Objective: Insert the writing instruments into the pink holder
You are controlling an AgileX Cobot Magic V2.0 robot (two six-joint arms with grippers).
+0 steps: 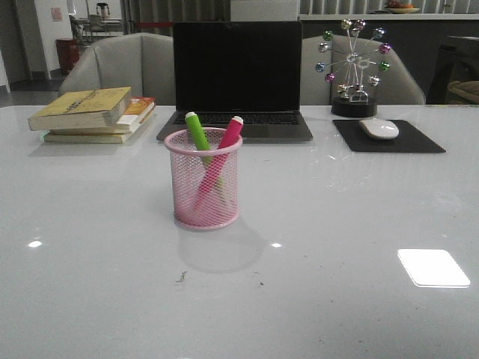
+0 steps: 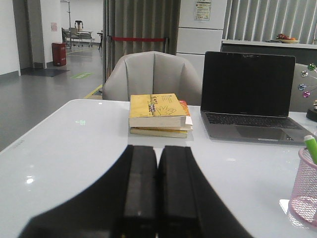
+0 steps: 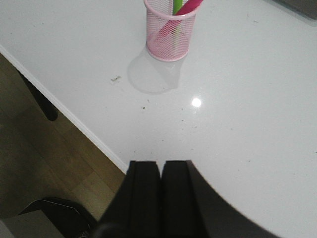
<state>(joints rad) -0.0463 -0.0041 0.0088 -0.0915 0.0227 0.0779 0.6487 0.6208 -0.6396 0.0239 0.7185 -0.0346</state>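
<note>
The pink mesh holder (image 1: 203,179) stands upright mid-table, in front of the laptop. Inside it lean a green highlighter (image 1: 198,134) and a magenta highlighter (image 1: 224,146), crossing, their whitish ends above the rim. The holder (image 3: 169,30) shows far from my right gripper (image 3: 161,166), which is shut and empty over the table's front edge. My left gripper (image 2: 157,151) is shut and empty too, well above the table's left part, with the holder (image 2: 306,191) and the green highlighter's tip (image 2: 311,147) off at the frame's edge. Neither gripper appears in the front view.
A black laptop (image 1: 237,78) stands open behind the holder. Stacked books (image 1: 93,114) lie at the back left. A white mouse (image 1: 379,129) on a black pad (image 1: 388,137) and a ball ornament (image 1: 353,71) are at the back right. Grey chairs (image 1: 123,66) stand behind the table.
</note>
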